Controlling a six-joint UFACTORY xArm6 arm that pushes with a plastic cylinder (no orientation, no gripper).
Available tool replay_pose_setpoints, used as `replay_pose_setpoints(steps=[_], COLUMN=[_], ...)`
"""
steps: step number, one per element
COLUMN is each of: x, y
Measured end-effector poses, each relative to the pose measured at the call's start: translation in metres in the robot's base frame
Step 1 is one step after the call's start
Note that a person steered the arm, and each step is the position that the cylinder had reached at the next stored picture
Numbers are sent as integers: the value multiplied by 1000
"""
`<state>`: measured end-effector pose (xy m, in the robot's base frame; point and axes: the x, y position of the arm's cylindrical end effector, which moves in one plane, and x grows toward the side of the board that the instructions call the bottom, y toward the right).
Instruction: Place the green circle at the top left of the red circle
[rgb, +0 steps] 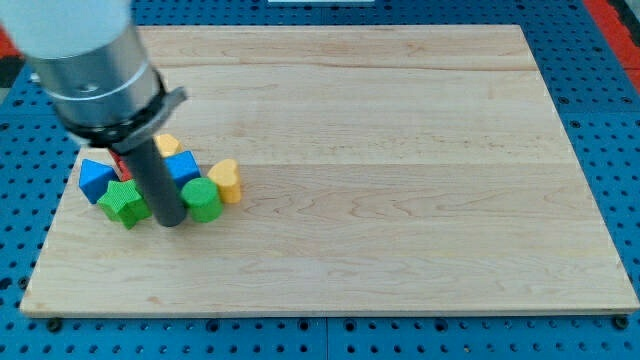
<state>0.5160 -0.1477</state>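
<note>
The green circle (204, 200) sits on the wooden board (400, 150) at the view's left, at the lower right of a tight cluster of blocks. My tip (170, 222) is on the board just left of the green circle, touching or nearly touching it, between it and a green star (123, 203). Only a sliver of a red block (118, 166) shows behind the rod; its shape cannot be made out.
A yellow heart (227, 181) lies right of the green circle. A blue block (183, 167) sits above it, another blue block (96, 178) at the cluster's left, and a yellow block (167, 146) at its top. The arm's grey body (90, 60) covers the upper left.
</note>
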Motion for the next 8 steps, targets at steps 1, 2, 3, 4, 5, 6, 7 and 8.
replay_pose_setpoints(steps=[1, 2, 3, 4, 5, 6, 7, 8], x=[26, 43, 16, -6, -37, -69, -75, -58], y=[-7, -42, -87, -80, -50, -21, 2, 11])
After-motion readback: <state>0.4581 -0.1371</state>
